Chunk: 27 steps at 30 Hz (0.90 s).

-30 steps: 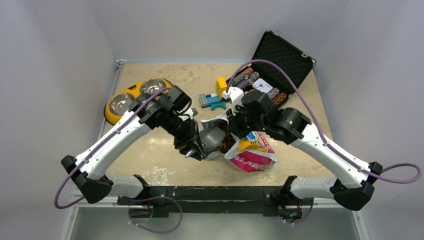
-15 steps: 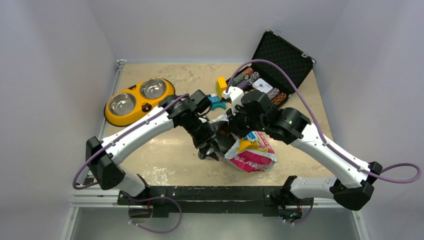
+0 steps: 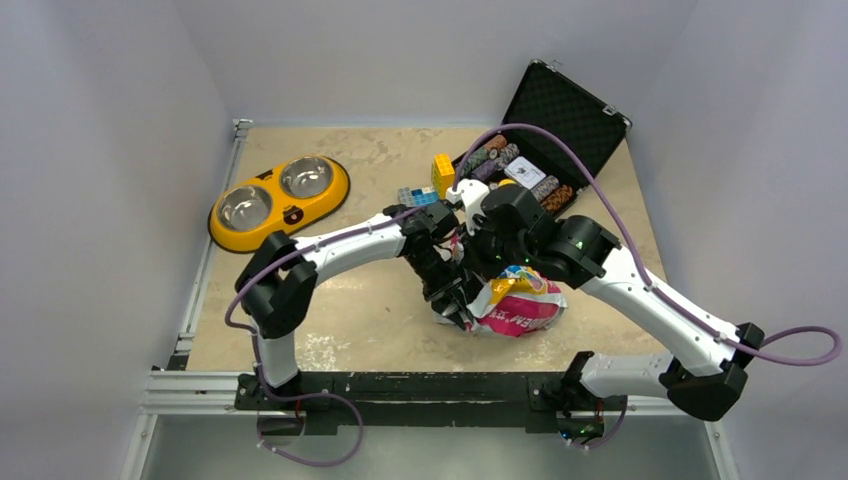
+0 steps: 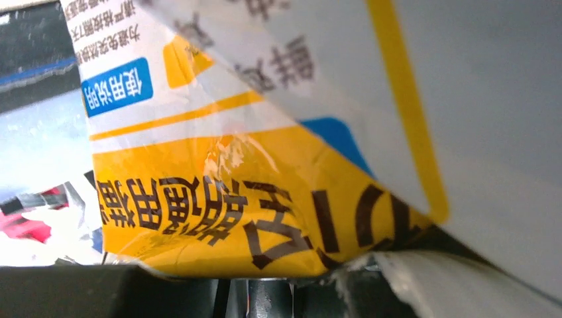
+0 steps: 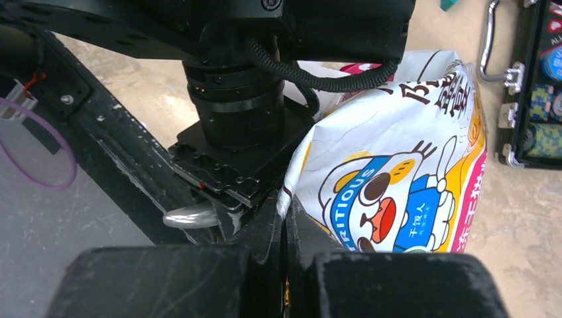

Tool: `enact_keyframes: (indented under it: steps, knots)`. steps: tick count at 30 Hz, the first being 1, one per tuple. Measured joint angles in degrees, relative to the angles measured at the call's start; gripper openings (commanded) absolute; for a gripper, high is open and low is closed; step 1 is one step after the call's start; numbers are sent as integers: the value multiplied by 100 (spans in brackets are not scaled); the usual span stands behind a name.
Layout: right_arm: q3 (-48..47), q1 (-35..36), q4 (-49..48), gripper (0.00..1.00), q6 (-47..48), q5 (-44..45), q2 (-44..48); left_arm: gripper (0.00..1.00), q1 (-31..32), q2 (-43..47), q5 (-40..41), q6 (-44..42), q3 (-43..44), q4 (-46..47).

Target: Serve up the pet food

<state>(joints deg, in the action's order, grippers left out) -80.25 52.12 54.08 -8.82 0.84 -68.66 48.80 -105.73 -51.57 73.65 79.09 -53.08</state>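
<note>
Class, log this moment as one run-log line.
right pincer: shut on pet food bag edge | left pincer: against bag, grip unseen | yellow double bowl: empty

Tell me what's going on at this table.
Both arms are working on the pet food bag mid-table. The right gripper pinches the bag's edge, while the left gripper is pushed in against it, its jaws hidden. The yellow double bowl sits apart at the left, with no kibble showing.
</note>
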Motion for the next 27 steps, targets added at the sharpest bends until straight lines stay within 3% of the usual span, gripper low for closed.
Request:
enact_keyframes:
  steps: [6, 12, 14, 22, 27]
  knots:
    - [216, -26, 96, 0, -138, 295, 184, 0, 4, -140, 234, -861, -157, 1106]
    - [780, -31, -116, 0, -573, 422, 1012, 0, 4, 946, 935, -1652, -1838, 3657]
    - [874, -33, -181, 0, -691, 474, 1209, 0, 13, 1191, 1043, -1757, -2120, 4120]
    - [925, -24, -223, 0, -933, 986, 1410, 0, 15, 1582, 1263, -1934, -2649, 5049]
    - [892, 20, -214, 0, -981, 1169, 1410, 0, 4, 2341, 1580, -1945, -3412, 5414]
